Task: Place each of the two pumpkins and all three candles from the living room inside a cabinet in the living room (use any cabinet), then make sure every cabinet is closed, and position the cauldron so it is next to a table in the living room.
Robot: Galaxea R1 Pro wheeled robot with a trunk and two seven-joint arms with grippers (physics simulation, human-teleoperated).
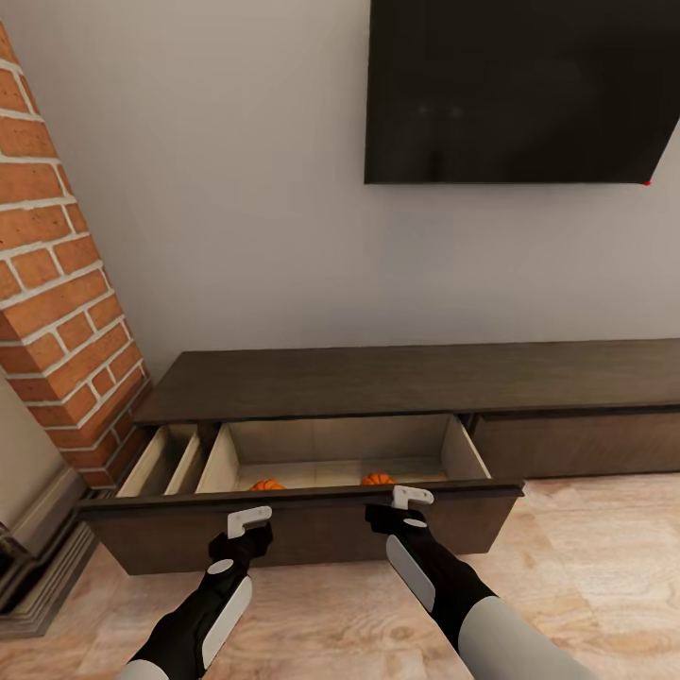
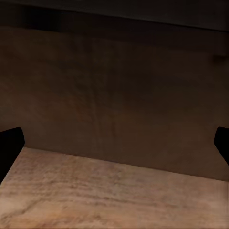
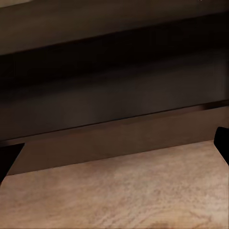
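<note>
Head view shows my left gripper point(image 1: 249, 518) and right gripper point(image 1: 412, 496) side by side against the open drawer front point(image 1: 302, 529), jaws spread and empty. Its long axis runs across both, square ahead. Behind it, two pumpkins point(image 1: 378, 479) lie inside the cabinet point(image 1: 416, 378).

Dark-brown cabinet point(image 1: 397, 378), pale drawer inside, two orange pumpkins point(image 1: 267, 485), red brick wall point(image 1: 57, 312), black TV point(image 1: 519, 90).
</note>
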